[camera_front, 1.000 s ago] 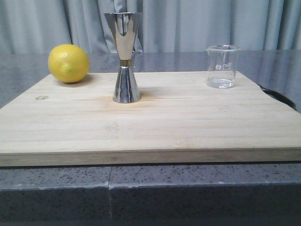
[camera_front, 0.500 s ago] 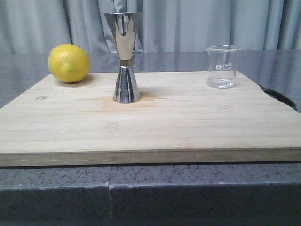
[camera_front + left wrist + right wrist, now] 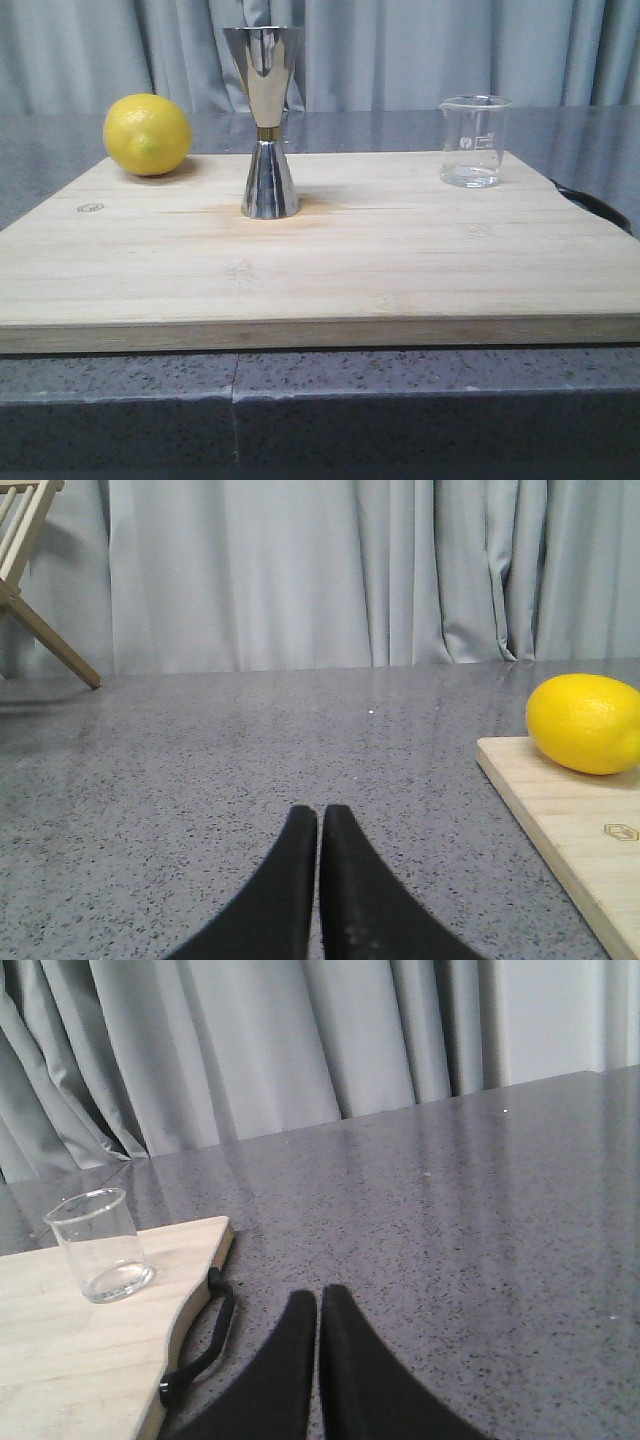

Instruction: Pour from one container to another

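Nothing on the worktop (image 3: 120, 400) has shifted vs 1 s ago. On the board (image 3: 330, 270): jigger (image 3: 266, 120) upright mid-back, beaker (image 3: 473, 140) upright at right, well apart. Fits pre- or post-pour. Left pincer (image 3: 320, 825) and right pincer (image 3: 319, 1310) both closed, empty, off-board.

Soft, even, cool indoor light, sharp focus throughout; faint short shadows beside the round yellow lemon (image 3: 147, 134) and mirror-bright steel hourglass jigger (image 3: 265, 120); dull sheen on the grey speckled stone tabletop (image 3: 450, 1190); slight graininess
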